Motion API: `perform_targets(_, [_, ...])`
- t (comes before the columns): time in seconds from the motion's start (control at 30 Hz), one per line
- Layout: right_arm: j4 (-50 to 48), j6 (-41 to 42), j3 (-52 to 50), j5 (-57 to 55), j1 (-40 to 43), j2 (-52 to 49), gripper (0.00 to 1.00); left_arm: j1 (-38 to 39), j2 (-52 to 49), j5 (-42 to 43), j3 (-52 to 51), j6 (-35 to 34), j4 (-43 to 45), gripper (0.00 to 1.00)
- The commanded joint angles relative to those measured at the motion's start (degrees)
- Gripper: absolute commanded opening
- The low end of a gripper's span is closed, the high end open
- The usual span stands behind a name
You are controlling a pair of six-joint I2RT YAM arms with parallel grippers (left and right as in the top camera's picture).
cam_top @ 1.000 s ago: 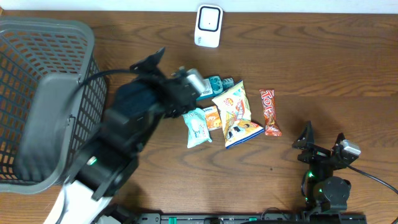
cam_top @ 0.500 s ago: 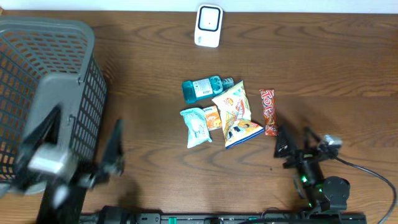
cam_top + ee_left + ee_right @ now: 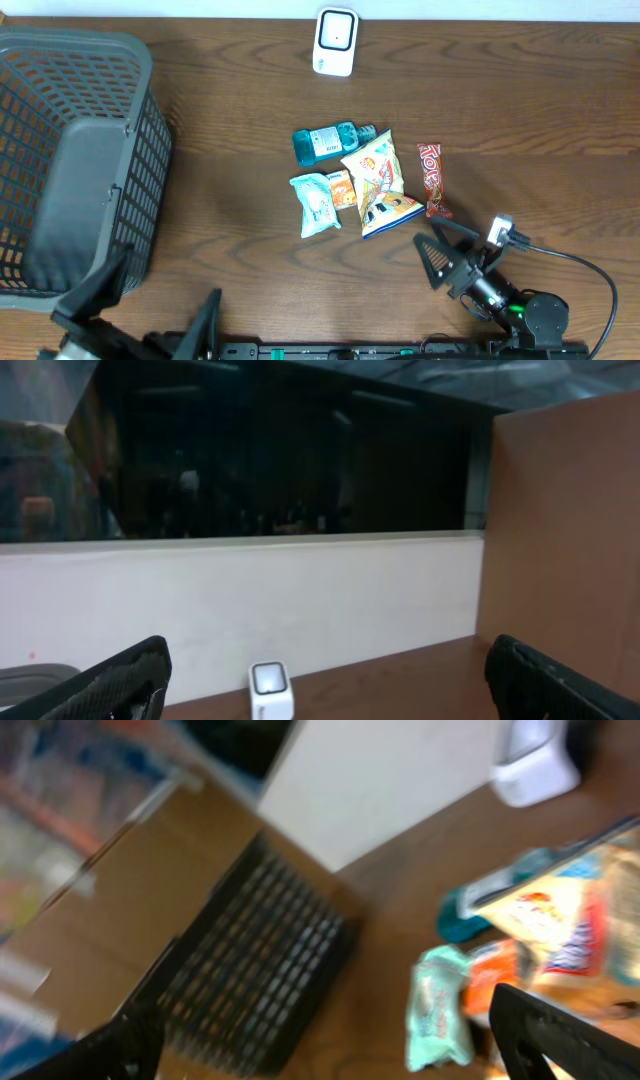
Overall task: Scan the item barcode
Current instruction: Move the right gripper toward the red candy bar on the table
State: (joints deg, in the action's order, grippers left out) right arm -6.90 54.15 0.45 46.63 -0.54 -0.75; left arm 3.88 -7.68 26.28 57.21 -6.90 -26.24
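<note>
Since a second earlier the left gripper (image 3: 170, 278) had pulled back to the near left corner beside the basket (image 3: 150, 150), while the right gripper (image 3: 430, 235) had swung in toward the candy bar (image 3: 432, 180); both stood wide apart and held nothing. That suggested no item had yet been picked for the scanner (image 3: 335, 41), which stood well apart at the far edge. The blue bottle (image 3: 325, 142), chip bag (image 3: 378, 182), candy bar, pale packet (image 3: 316, 204) and orange packet (image 3: 342, 188) lay untouched in the middle of the table (image 3: 540, 110), and nothing showed inside the basket.
</note>
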Motion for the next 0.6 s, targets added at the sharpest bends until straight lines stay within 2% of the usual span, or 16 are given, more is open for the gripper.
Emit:
perform_targets(0.0, [2.6,-4.72,0.07,7.43,0.02,-0.04,0.99,0.81,3.85,2.01,-0.87,-0.9,-0.31,0.98])
perform_targets(0.1, [7.52,-7.19,0.31,6.38,0.02,-0.96,0.99,2.58,6.21,2.01,-0.9,-0.9,-2.08,0.98])
perform_targets(0.2, [8.31,-8.79,1.42,5.27,0.02,-3.43,0.99,3.52,7.54,2.03,-0.68,-0.81,-3.54,0.98])
perform_targets(0.33, [12.55,-14.32,6.82,0.17,0.02,-9.77,0.99,3.61,7.52,1.53,-1.31,-0.7,-3.98,0.98])
perform_targets(0.5, [34.88,-28.06,23.17,-15.96,-1.09,-24.59,0.99,3.58,7.52,0.96,-1.66,-0.33,-4.61,0.98])
perform_targets(0.57, [41.83,-30.97,30.12,-23.63,-2.78,-31.12,0.99,3.58,7.5,-2.23,-1.64,0.66,-4.48,0.98])
